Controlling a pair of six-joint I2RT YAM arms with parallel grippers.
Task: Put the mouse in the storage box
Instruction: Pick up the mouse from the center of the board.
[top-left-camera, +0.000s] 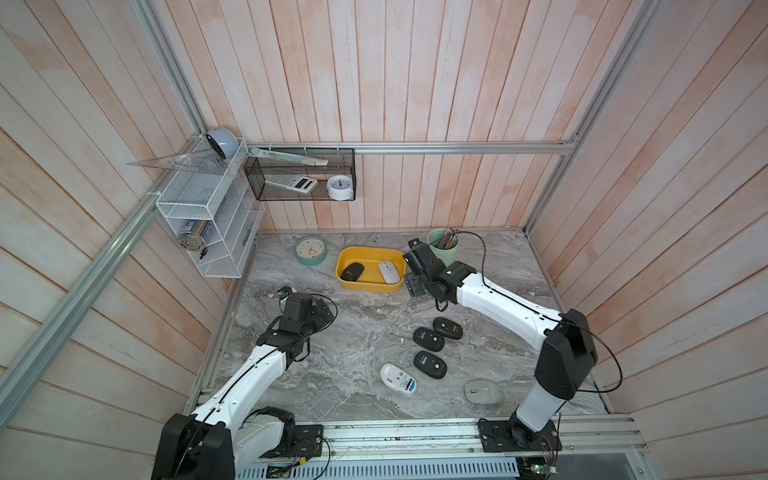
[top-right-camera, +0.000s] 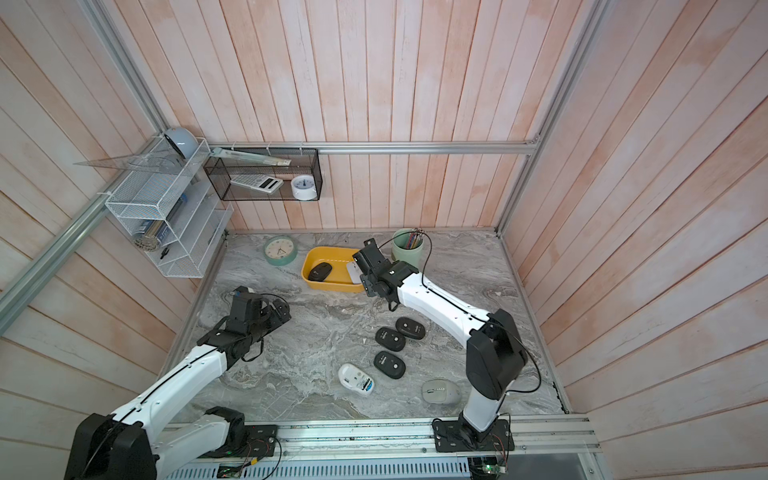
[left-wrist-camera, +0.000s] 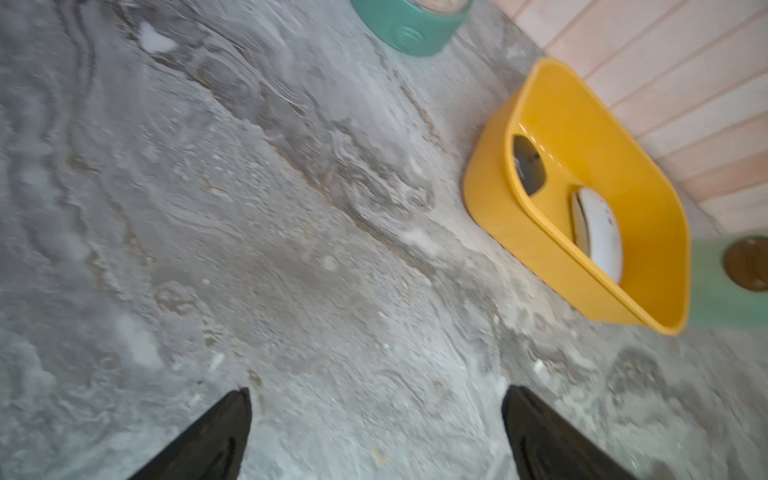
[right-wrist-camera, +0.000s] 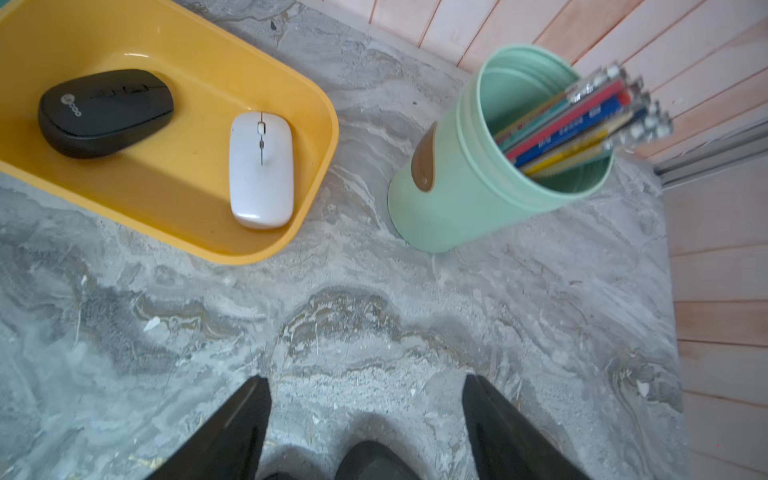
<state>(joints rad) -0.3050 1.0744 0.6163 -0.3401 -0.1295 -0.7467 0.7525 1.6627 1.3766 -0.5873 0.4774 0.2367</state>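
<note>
1. My right gripper (right-wrist-camera: 365, 380) stands wide: the jaws are well apart, with the marble table (right-wrist-camera: 374, 316) and the ends of 2 black mice showing between them. It holds nothing.
2. It hangs above the table just beside the right end of the storage box (right-wrist-camera: 187, 178), between the box and the mint-green pen cup (right-wrist-camera: 457, 199), which is full of pencils.
3. The storage box sits near the back of the table, upright and open-topped, as both top views show.
4. The white mouse (right-wrist-camera: 261, 170) lies flat inside the box, buttons up, at the end nearest my right gripper.
5. A black mouse (right-wrist-camera: 104, 112) lies at the box's other end. The 2 are apart, not touching.
6. My left gripper (left-wrist-camera: 376, 391) is also spread wide and empty. It is over bare table, well apart from the box and toward its left front.
7. 5 more mice lie on the open table nearer my arm bases. The 3 black mice (top-left-camera: 429, 338) are close together. The second white mouse (top-left-camera: 397, 379) is just beside the nearest of them, and a grey mouse (top-left-camera: 482, 392) is near my right arm's base.
8. A green clock (top-left-camera: 311, 250) lies flat, face up, near the left end of the box.
</note>
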